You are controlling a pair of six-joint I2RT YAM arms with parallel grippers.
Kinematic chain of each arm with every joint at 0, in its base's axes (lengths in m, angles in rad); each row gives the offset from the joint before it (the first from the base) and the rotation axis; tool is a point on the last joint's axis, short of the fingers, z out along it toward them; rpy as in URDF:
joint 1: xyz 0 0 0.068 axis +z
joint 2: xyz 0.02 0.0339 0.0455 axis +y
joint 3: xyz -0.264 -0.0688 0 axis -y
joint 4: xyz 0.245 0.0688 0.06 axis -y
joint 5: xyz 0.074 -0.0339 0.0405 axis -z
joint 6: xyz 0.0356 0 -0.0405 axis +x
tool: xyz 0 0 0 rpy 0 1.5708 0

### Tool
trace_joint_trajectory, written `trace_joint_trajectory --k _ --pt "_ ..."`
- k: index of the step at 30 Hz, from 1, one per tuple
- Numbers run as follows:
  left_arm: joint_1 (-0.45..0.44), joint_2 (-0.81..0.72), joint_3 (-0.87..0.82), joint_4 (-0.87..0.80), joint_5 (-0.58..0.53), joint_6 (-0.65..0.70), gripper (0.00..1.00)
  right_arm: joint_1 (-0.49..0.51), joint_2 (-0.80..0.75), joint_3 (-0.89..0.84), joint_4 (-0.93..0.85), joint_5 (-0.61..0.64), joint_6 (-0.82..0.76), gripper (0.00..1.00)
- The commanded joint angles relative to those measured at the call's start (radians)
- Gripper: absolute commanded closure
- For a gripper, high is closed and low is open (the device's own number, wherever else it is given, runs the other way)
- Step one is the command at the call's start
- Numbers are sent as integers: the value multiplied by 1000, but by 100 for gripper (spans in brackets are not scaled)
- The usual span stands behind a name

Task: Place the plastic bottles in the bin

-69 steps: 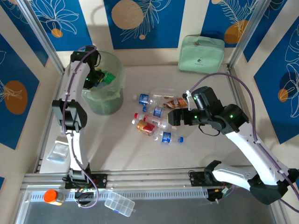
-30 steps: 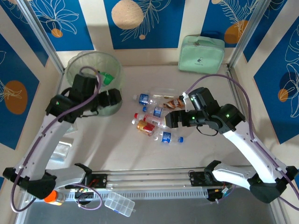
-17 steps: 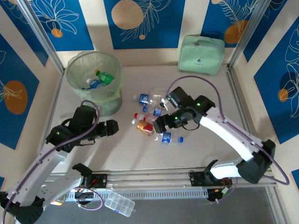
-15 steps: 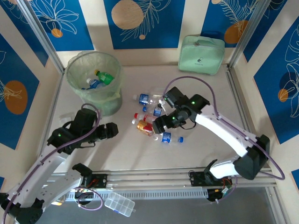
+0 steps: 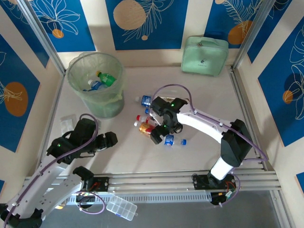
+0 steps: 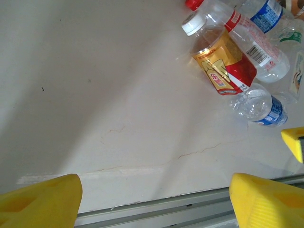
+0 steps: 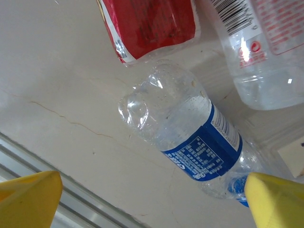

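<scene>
While left arm [image 5: 76, 142] crouches low, right fingers [image 7: 28, 195] spread above blue-label bottle [image 7: 192, 140]

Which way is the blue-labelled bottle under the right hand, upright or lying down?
Lying down: the blue-labelled bottle rests lengthwise on the table, its side facing up.

I see the bin [image 5: 108, 105] upright at far left, a green bottle [image 5: 106, 77] inside. Other clear bottles [image 5: 144, 127] lie clustered on the counter [image 5: 204, 95].

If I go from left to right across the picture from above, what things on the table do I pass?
Bin → pile of bottles → green case.
</scene>
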Motion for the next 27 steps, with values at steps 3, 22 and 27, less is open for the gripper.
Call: trace_joint_trajectory --k 3,22,27 --pt "-1 15 15 -36 -4 22 18 47 56 -20 -4 76 -32 1" --pt "4 59 -6 6 21 35 18 233 259 -53 0 370 -49 2" --pt "5 81 -7 21 34 37 18 254 316 -44 -17 367 -15 12"
